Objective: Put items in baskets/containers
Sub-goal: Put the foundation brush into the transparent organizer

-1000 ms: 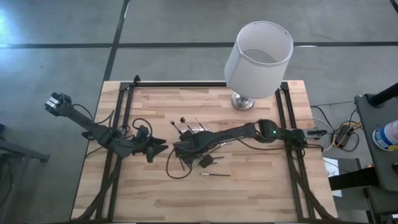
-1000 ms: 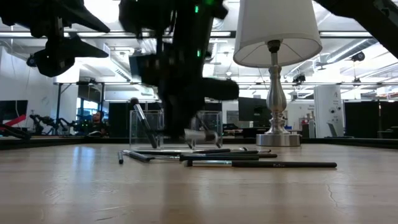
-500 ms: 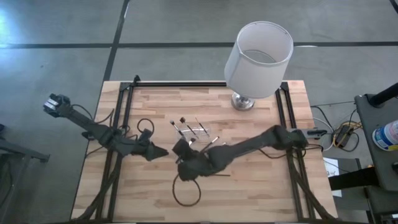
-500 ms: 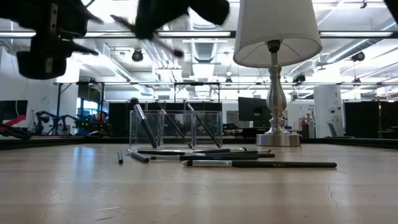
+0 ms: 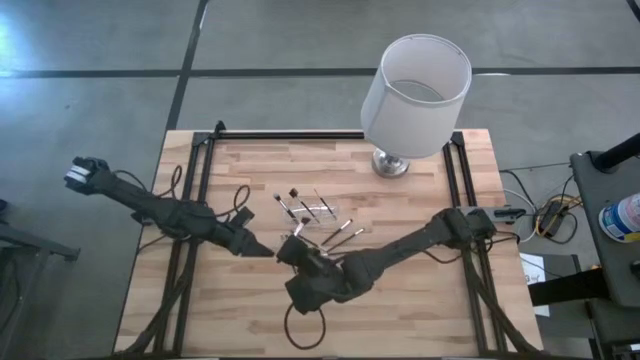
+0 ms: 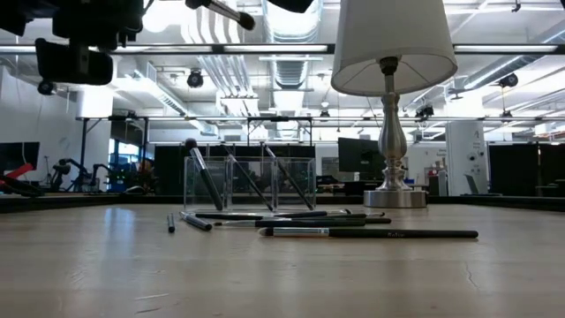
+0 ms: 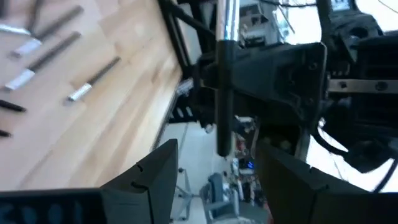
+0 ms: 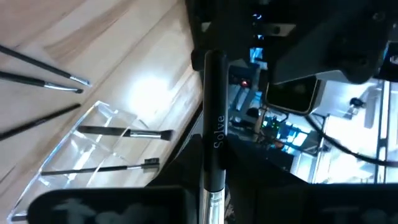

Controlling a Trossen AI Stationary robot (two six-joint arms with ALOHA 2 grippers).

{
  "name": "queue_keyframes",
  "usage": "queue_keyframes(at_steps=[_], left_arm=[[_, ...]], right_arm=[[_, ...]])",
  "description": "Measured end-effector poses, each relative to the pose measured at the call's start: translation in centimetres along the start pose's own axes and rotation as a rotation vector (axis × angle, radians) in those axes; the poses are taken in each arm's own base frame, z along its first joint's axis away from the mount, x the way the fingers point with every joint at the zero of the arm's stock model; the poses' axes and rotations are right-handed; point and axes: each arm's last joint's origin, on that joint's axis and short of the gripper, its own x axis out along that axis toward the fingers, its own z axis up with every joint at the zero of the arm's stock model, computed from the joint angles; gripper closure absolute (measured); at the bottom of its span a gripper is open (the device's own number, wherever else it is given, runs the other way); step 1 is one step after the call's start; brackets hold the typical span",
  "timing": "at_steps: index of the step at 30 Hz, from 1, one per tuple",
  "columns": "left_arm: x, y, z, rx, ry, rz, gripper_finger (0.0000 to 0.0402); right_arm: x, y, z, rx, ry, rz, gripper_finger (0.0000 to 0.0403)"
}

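- Brushes (image 6: 371, 233), thin sticks with dark and silver parts, lie flat on the wooden table (image 5: 420, 305) in a small bunch near its middle.
- Some more of them stand leaning inside the clear box (image 6: 250, 183), just behind the bunch on the table.
- One brush (image 8: 214, 149) is pinched in the right gripper (image 5: 297, 250), high above the table. Its fingers sit close together on the dark handle.
- The left gripper (image 5: 268, 250) hangs in the air just beside it, tip near tip. Its fingers (image 7: 155, 171) are spread wide and hold nothing; the held brush shows in the gap beyond them.
- A lamp (image 5: 415, 82) with a white shade stands at the far edge of the table, toward the right side, well apart from both grippers.
- Bare wood lies along the near edge, in front of the bunch.
- A black cable loop (image 5: 306, 327) hangs under the right arm.
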Motion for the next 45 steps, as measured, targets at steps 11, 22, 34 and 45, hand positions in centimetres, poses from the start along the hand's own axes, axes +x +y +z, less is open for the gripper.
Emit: queue_keyframes(at_steps=[11,22,34,45], left_arm=[[1.5,-0.5,0.0,0.053,-0.008,-0.125,0.0197],[2.2,0.0,-0.2,0.077,0.050,-0.107,0.0241],[2.4,0.2,0.1,0.080,0.016,-0.094,0.0337],[2.4,0.2,0.1,0.095,-0.003,-0.092,0.0349]], right_arm=[[-0.2,-0.5,0.5,-0.011,-0.012,-0.051,0.0365],[-0.3,-0.5,0.5,-0.016,-0.013,-0.051,0.0365],[-0.3,-0.4,0.6,-0.001,-0.041,-0.034,0.0365],[-0.4,-0.3,0.7,-0.004,-0.045,-0.034,0.0364]])
